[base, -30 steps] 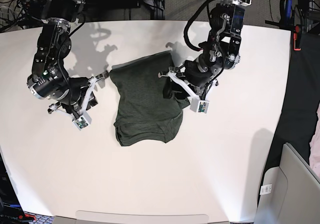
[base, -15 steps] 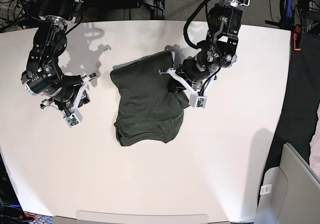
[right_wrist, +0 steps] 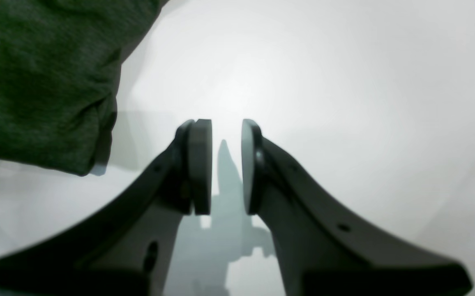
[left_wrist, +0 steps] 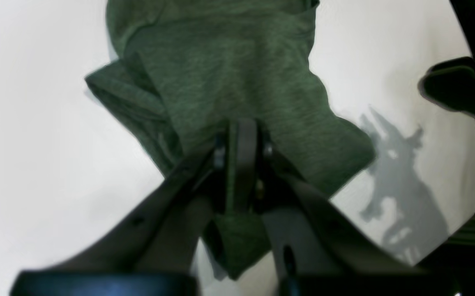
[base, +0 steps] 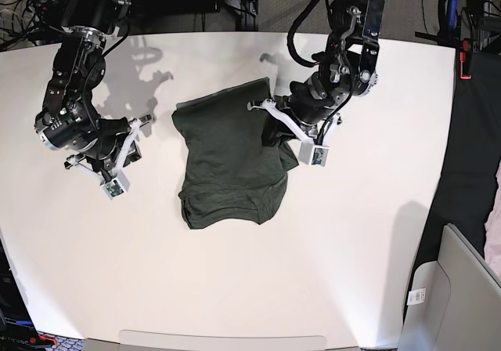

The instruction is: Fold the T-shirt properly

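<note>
On the surface: the white matte tabletop (base: 235, 288) carried the dark olive-green heathered knit T-shirt (base: 227, 163), which lay folded and rumpled near the middle, slightly toward the far side.
Left end effector (left_wrist: 241, 164): black fingers pressed together, holding nothing, well above the shirt near its right edge in the base view.
Shirt below the left fingers: fabric lay on the tabletop, clear of them.
Right end effector (right_wrist: 226, 164): fingers slightly apart, holding nothing, over bare tabletop just left of the shirt.
</note>
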Action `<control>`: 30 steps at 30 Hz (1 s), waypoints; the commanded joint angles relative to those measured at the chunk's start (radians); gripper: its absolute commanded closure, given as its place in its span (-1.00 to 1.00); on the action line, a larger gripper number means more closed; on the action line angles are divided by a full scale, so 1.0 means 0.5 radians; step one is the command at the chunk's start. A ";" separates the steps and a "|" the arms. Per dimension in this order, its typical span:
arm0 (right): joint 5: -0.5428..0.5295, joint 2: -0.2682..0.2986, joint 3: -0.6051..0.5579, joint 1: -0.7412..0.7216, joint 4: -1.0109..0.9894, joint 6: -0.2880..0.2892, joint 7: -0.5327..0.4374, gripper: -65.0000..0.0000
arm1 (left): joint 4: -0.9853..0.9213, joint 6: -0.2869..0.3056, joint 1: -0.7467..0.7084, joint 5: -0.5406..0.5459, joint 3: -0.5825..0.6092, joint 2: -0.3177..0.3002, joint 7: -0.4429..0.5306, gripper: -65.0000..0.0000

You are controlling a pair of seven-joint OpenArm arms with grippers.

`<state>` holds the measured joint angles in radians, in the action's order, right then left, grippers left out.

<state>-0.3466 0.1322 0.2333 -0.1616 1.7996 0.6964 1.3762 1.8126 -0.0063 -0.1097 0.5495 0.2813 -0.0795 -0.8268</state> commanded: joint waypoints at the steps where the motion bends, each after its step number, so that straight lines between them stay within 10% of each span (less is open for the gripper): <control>1: -0.026 0.013 0.005 -0.041 0.033 0.003 -0.032 0.67 | -0.015 0.005 0.064 0.004 -0.006 0.007 0.032 0.81; 11: -0.033 0.023 0.005 -0.028 0.039 0.003 -0.029 0.67 | -0.168 -0.238 0.273 0.007 -0.006 0.007 0.032 0.40; 30: -0.033 0.023 0.005 -0.031 0.039 0.003 -0.029 0.67 | -0.401 -0.238 0.304 0.271 0.007 0.010 0.142 0.40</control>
<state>-0.3500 0.1349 0.2337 -0.1585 1.7996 0.6960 1.3766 1.5951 -0.1310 0.0250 0.6701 0.2859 -0.0757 -0.7776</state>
